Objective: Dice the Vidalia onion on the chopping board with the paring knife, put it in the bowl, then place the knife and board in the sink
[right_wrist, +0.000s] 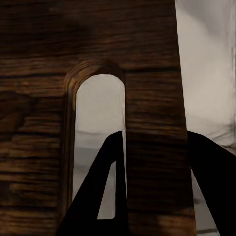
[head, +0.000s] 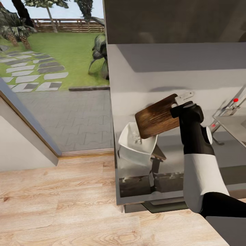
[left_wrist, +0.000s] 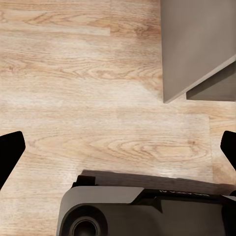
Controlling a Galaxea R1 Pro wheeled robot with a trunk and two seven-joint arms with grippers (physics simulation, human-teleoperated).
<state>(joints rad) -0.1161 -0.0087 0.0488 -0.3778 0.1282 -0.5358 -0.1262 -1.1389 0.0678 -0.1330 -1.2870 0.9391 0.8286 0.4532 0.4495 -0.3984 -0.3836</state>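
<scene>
- Brown wood: your right pincer (head: 178, 108) is clamped on the chopping board (head: 157, 116) beside its slot hole (right_wrist: 98, 142), one finger through the hole and the other outside the board's edge, holding it tilted in the air above the bowl (head: 136, 142).
- The bowl rests on the counter (head: 177, 160), near its end, with the sink's chrome tap (head: 229, 106) and its red knob further along.
- Small pale bits show inside the bowl; whether these are the diced onion is too small to tell.
- Your left pincer (left_wrist: 118, 147) hangs spread wide and empty over the wood floor (left_wrist: 73, 73).
- Judged progress: late stage. The board has yet to reach the sink, and the knife's place cannot be told.
</scene>
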